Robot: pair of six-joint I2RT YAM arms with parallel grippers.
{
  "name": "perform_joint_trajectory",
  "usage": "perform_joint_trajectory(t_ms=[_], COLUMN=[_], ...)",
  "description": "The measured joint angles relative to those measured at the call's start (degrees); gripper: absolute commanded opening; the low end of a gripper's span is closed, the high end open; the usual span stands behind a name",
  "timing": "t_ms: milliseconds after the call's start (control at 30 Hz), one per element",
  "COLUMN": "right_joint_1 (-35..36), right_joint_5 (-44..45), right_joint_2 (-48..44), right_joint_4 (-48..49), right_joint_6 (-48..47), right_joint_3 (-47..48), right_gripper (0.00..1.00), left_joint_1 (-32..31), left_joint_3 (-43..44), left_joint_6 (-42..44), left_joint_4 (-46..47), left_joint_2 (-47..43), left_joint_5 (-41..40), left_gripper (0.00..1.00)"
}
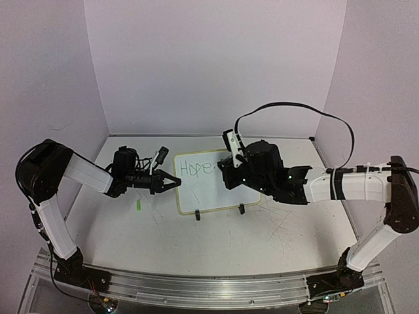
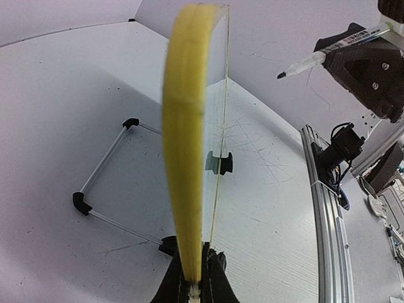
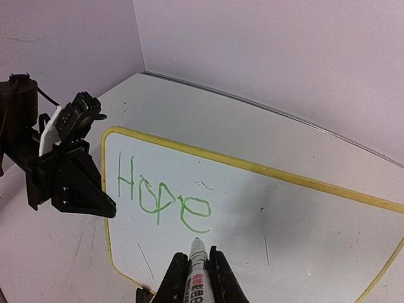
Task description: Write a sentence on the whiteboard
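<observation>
Overhead, the board [image 1: 213, 190] sits mid-surface [image 1: 118, 242]. The left tool [image 1: 171, 183] pinches its left rim, and the right tool [image 1: 230, 173] is shut on a marker [image 1: 230, 145]. From the left wrist, the rim shows edge-on, clamped. The board looks thin, stiff, probably light and slick, so it is best held at the rim. From the right wrist, the marker tip sits just under the sentence [image 3: 161, 196], so far only "Hope". The surface is scuffed and lilac walls [image 1: 196, 65] stand close.

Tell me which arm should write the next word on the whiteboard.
Right. The right gripper is shut on the marker, its tip poised just below "Hope" on the whiteboard. The left gripper is clamped on the board's edge, steadying it, with no pen.
</observation>
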Motion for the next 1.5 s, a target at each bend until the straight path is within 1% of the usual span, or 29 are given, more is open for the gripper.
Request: perform_joint_trajectory(t_ms=[200,467,633,833,1067,1500], right_joint_1=[0.2,0.4,0.2,-1.4,-2.3,-2.3], right_joint_5=[-0.9,0.4,2.8,5.3,5.4,4.9], right_joint_2=[3.0,3.3,3.1,0.0,-0.1,4.7], right_joint_4=[-1.3,-1.4,-0.7,0.8,2.3,6.1], right_joint_6=[0.0,-0.3,-0.6,-1.6,-4.3,-5.1], right_joint_3=[1.2,1.2,0.9,-2.9,-3.0,-0.2], right_gripper=[0.00,0.00,0.00,0.00,0.00,0.00], left_joint_1=[-0.1,-0.2,-0.2,-0.2,-0.3,-0.4], left_joint_3=[0.0,0.0,0.0,0.0,0.0,0.0], left_joint_6=[0.2,0.2,0.2,0.3,0.3,0.5], left_joint_4=[-0.2,-0.2,-0.2,-0.3,-0.3,-0.4], left_joint_2=[-0.2,-0.2,-0.2,-0.2,-0.2,-0.3], left_joint_5=[-0.5,-0.9,-0.9,-1.0,-1.0,-1.3], left_gripper=[0.00,0.00,0.00,0.00,0.00,0.00])
